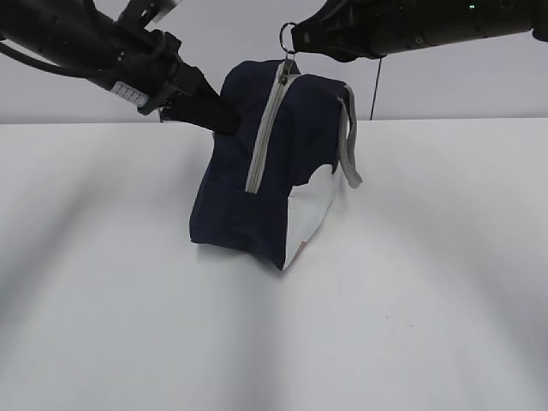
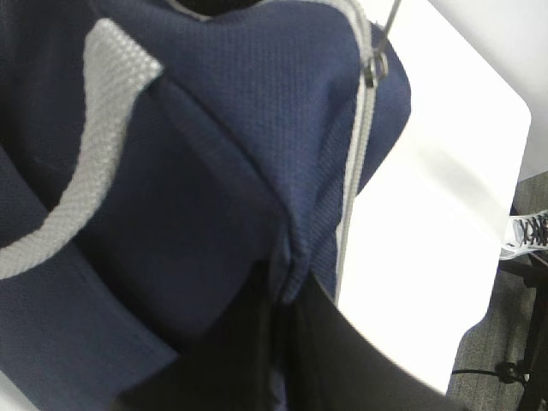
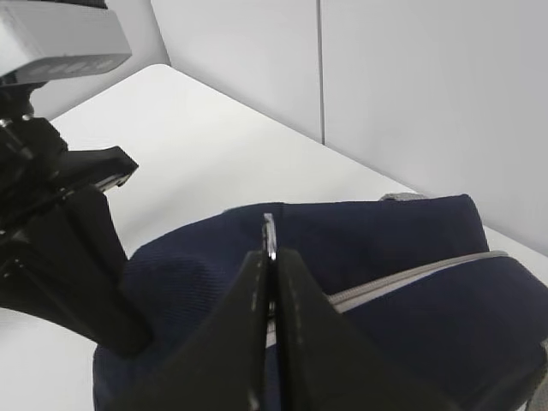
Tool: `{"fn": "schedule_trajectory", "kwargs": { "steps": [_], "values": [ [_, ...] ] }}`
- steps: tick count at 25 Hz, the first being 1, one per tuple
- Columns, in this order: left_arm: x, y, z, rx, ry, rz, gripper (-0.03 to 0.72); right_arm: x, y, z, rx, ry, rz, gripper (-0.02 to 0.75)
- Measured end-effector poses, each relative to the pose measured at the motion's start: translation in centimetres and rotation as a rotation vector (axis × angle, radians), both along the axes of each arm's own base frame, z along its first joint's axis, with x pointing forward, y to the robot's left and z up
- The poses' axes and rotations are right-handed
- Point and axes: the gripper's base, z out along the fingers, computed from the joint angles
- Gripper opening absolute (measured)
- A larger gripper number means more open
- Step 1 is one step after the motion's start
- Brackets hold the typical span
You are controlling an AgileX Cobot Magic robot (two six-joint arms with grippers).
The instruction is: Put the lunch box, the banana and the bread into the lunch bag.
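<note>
With the left gripper [image 1: 224,117] clenched on the boxy navy-blue fabric lunch bag [image 1: 231,205] and the right gripper [image 3: 272,257] clamped on its metal ring pull [image 1: 287,36], a hard tug could tip the tilted bag or slip the ring free.

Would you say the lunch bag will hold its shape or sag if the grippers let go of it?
Probably sag: the lunch bag is creased fabric leaning to one side. It seems propped by the left gripper pinching its end and the right gripper shut on the ring pull, so it may tip over.
</note>
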Motion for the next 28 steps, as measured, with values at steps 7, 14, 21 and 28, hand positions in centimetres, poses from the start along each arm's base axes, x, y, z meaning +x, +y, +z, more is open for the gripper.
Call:
{"fn": "schedule_trajectory", "kwargs": {
  "steps": [7, 14, 21, 28],
  "values": [
    [-0.3, 0.0, -0.1, 0.004, 0.018, -0.026, 0.002, 0.2, -0.2, 0.0, 0.009, 0.000, -0.029, -0.016],
    [-0.4, 0.0, -0.1, 0.006, 0.027, -0.038, 0.002, 0.2, -0.3, 0.1, 0.014, 0.003, -0.035, -0.016],
    [-0.4, 0.0, -0.3, 0.009, 0.035, -0.043, 0.002, 0.6, -1.4, -0.6, 0.022, 0.042, -0.012, -0.016],
    [-0.5, 0.0, -0.4, 0.014, 0.041, -0.052, 0.002, 0.5, -1.4, -0.6, 0.023, 0.050, 0.021, -0.016]
  ]
}}
